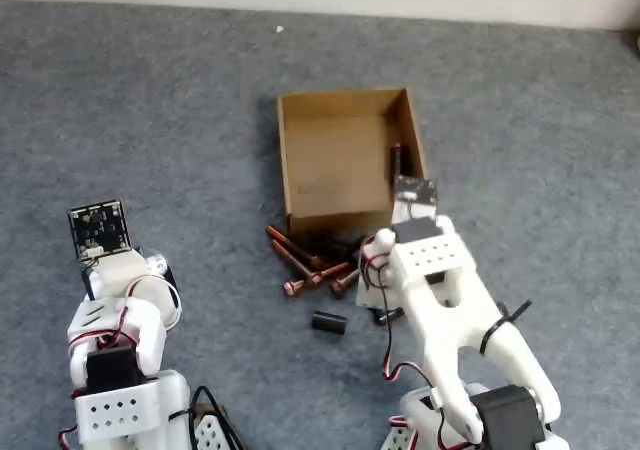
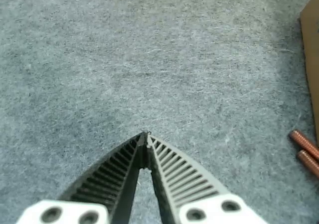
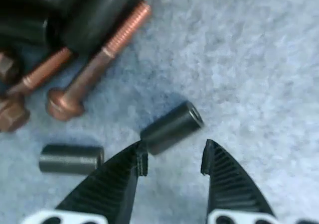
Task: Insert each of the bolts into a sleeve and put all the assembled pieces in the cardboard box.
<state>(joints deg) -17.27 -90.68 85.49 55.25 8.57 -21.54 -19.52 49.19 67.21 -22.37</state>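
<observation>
Right wrist view: right hand gapes empty beside a stubby black sleeve.

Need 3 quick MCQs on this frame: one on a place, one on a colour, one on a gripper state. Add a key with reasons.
1. Where do the loose bolts lie relative to the cardboard box?
A) inside it
B) on the carpet outside it, on the side toward the arms
C) balanced on its rim

2. What colour are the sleeves?
A) black
B) white
C) copper

3. How is the left gripper?
A) wide open
B) shut on a bolt
C) shut, holding nothing

Key:
1 B: in the high view the bolts lie on the carpet just outside the box's near wall.
2 A: both loose sleeves in the right wrist view are black.
3 C: its fingers meet at the tips over bare carpet.
</observation>
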